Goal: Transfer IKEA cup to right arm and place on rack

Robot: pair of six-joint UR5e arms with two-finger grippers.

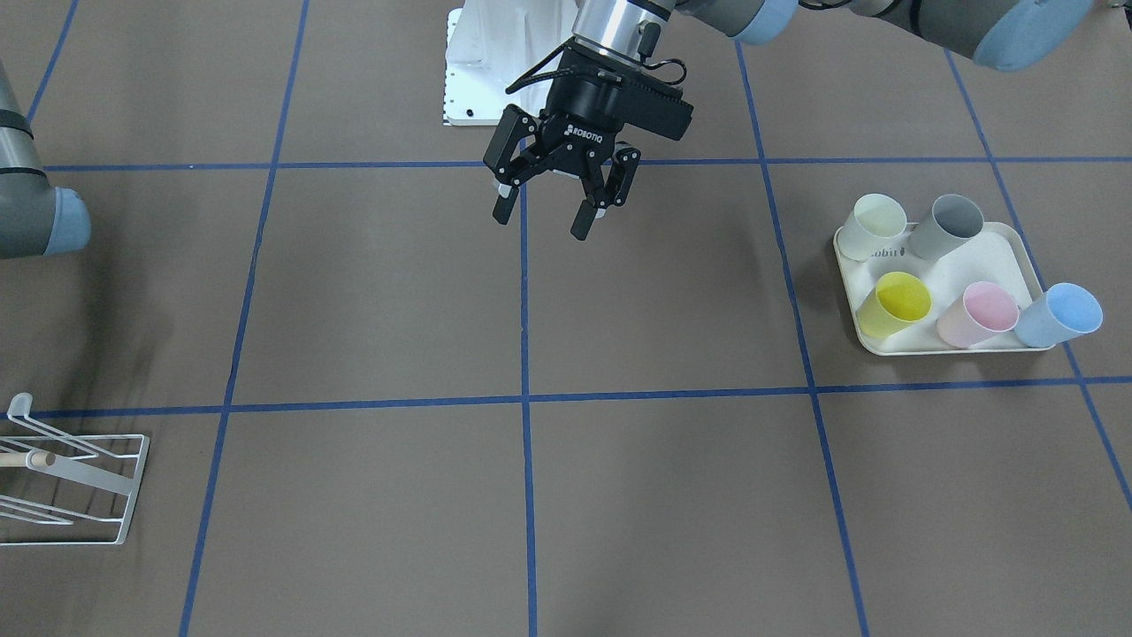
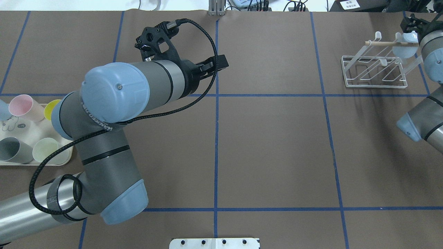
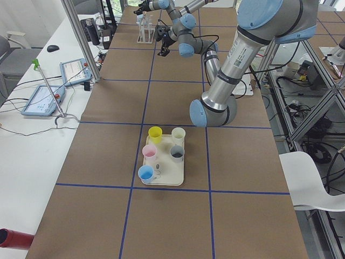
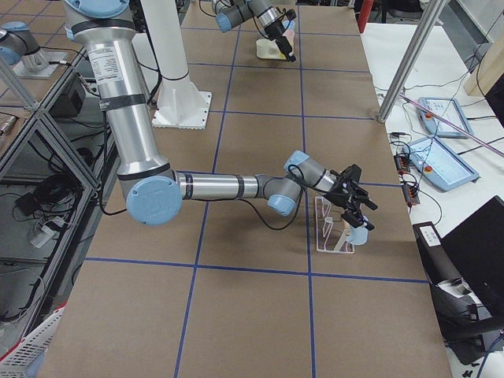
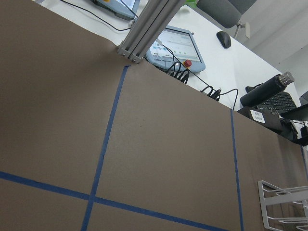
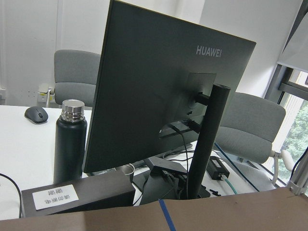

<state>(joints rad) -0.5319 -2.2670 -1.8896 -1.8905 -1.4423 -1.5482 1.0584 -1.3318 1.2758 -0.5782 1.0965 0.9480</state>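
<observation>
right hand (image 4: 358, 211): too small and part hidden, so i cannot tell if its fingers are apart or clamped. a pale blue cup (image 4: 360, 233) sits just below its fingertips, at the edge of the rack (image 4: 327, 228), by the dowel (image 2: 387, 43). well away from it, the left hand (image 1: 541, 221) hangs over the surface (image 1: 672, 478), fingers apart, holding nothing. beyond that hand, a tray (image 1: 995, 257) carries five cups.
</observation>
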